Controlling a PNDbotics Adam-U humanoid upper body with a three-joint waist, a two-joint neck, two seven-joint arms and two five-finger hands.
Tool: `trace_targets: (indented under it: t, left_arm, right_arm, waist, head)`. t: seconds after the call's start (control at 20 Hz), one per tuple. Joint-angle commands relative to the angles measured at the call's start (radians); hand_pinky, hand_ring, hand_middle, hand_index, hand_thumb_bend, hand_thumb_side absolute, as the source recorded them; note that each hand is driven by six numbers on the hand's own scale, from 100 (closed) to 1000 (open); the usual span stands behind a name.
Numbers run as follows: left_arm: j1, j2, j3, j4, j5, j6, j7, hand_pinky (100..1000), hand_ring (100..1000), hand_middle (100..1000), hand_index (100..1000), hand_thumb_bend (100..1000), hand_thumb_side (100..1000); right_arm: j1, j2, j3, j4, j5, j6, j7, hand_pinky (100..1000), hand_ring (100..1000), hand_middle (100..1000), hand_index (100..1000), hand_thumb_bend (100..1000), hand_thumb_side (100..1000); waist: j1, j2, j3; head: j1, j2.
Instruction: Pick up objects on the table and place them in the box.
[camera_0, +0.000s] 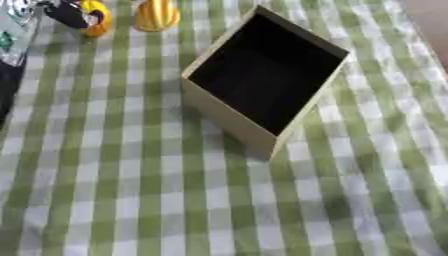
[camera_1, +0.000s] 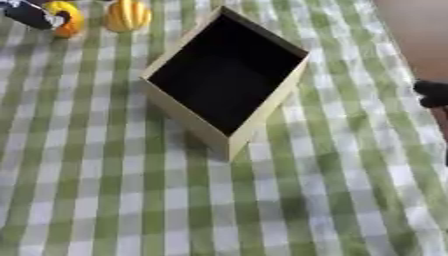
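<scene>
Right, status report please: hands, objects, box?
Left robot hand at far-left yellow object. Right robot hand at right edge. Box open, looks empty. Second yellow object between first and box.

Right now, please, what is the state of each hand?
Left hand: at the far left, shut on an orange object.
Right hand: only a dark part shows at the right edge of the right eye view; its state cannot be told.

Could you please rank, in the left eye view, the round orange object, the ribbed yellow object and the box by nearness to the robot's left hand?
From the left hand, at the top left:
1. Round orange object: under the fingers, touching the hand.
2. Ribbed yellow object: just right of it, at the top edge.
3. Box: farther right, toward the centre, open and dark inside.
</scene>
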Motion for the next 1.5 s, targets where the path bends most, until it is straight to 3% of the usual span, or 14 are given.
trace_targets:
  t: [0.05,0.5,0.75,1.2,1.5]
  left_arm:
    - [-0.032,0.017,0.018,0.002,-0.017,0.023,0.019,798,844,823,921,387,100]
    - [-0.044,0.022,0.021,0.023,-0.057,0.052,-0.020,791,842,813,913,453,100]
    - [-0.046,0.023,0.025,0.021,-0.077,0.069,-0.049,779,835,801,901,428,100]
    - [-0.040,0.021,0.028,0.038,-0.125,0.112,-0.090,772,838,798,904,476,100]
    - [-0.038,0.015,0.031,0.038,-0.116,0.119,-0.079,741,809,750,862,308,100]
  right_arm:
    - [-0.011,-0.005,0.002,-0.011,0.010,0.001,0.006,863,773,617,777,100,542]
    - [-0.018,0.013,0.006,-0.011,0.026,0.012,0.011,865,773,614,776,100,544]
    - [-0.022,0.016,0.008,-0.011,0.027,0.017,0.007,866,773,613,776,100,546]
    - [-0.019,0.023,0.009,-0.011,0.029,0.027,0.006,867,772,610,774,100,547]
    - [-0.021,0.027,0.011,-0.011,0.028,0.034,0.004,868,772,609,775,100,549]
  waist:
    - [0.000,-0.013,-0.005]
    - [0.003,0.017,-0.003]
    - [0.004,0.020,0.003]
    - [0.006,0.021,0.003]
    - [0.007,0.023,0.002]
  head:
    - [0.019,-0.021]
    - [0.033,-0.034]
    - [0.033,-0.032]
    - [0.039,-0.026]
    - [0.042,-0.028]
